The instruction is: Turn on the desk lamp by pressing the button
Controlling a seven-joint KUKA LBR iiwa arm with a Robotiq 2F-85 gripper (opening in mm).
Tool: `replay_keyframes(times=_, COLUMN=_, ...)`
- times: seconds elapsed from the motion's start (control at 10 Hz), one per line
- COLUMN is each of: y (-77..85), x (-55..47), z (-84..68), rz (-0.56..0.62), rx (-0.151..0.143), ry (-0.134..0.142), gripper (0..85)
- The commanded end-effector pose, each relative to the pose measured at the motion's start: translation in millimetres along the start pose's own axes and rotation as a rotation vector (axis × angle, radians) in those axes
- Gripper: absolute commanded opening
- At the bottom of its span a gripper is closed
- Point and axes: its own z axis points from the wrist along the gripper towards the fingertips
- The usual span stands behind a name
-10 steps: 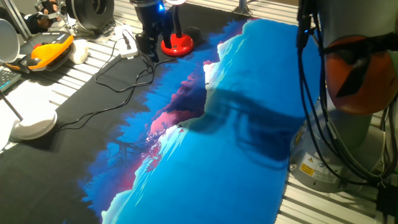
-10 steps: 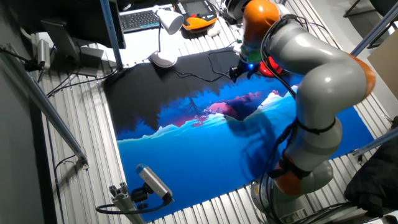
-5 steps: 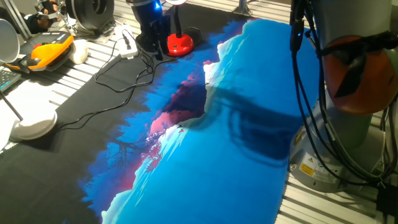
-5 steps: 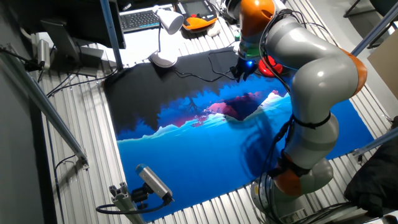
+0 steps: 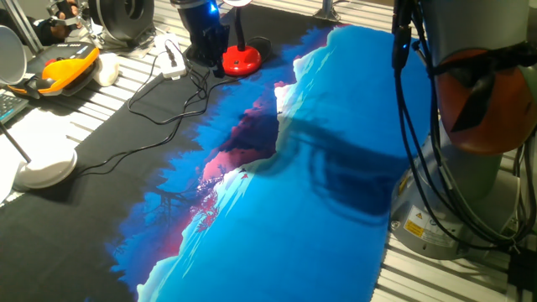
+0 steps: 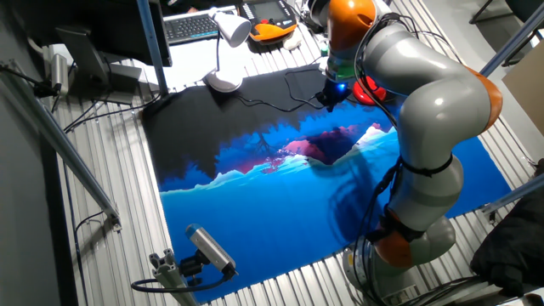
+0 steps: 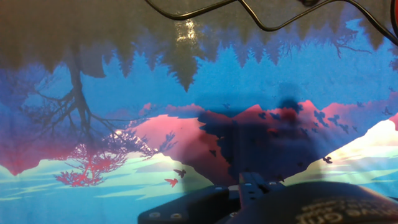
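Nearest to the camera in one fixed view, we see the grey base of the arm with its orange joint cover and black cabling at the right edge of the bench, whose ribbed metal surface shows beside a large printed mat of blue, white and magenta mountain scenery with a black upper border. Farther along the left side, we note a white lamp with a flat disc base resting on the ribbed surface, and a thin black cable looping across the black part of the mat. At the far end of the mat stands the desk lamp, its glossy red domed base on the black border with a dark upright stem rising out of frame. Just to its left we find the end effector, a dark body with a blue indicator light above it, held well above the mat and beside the red base; whether it touches the base we cannot tell. Its fingers are nearly shut, though whether they are still moving we cannot tell. In the other fixed view the arm arches over the mat, and the end effector sits beside the red base. The hand view shows the mat's scenery and cable, and the dark gripper body at the bottom edge.
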Motion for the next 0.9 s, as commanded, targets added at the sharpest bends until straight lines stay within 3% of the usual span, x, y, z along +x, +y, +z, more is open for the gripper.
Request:
replay_keyframes(times=0.0, y=0.0, x=0.0, z=0.0, rz=0.0, rx=0.0, ry=0.0, gripper=0.0)
replay_keyframes(times=0.8, y=0.1, x=-0.1, z=-0.1, rz=-0.008, rx=0.001, ry=0.001, gripper=0.0)
